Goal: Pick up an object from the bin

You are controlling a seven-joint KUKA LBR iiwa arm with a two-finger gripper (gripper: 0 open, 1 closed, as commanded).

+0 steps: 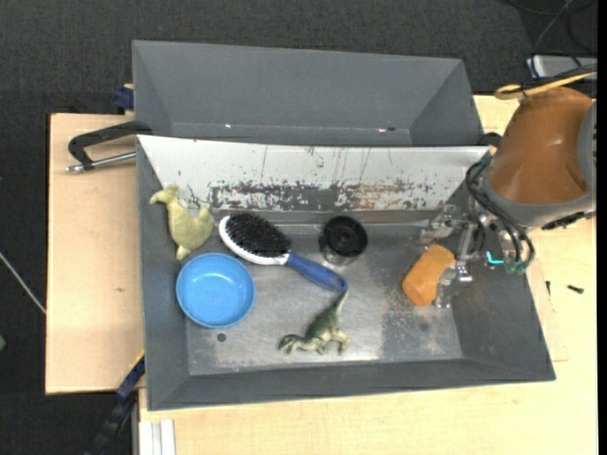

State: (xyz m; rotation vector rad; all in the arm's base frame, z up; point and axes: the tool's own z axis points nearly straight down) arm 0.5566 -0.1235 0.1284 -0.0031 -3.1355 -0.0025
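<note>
Orange block (424,275) at right of bin (285,93) floor, gripper (451,275) just beside its right edge, jaws' state cannot be told

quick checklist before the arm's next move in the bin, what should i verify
1. Gripper right beside the orange block at the bin's right side: ok.
2. Block actually held: cannot tell.
3. Block apart from the black round pot and the hairbrush: ok.
4. Green dinosaur out of the gripper's way: ok.
5. Clearance to the bin's right wall: cannot tell.
</note>
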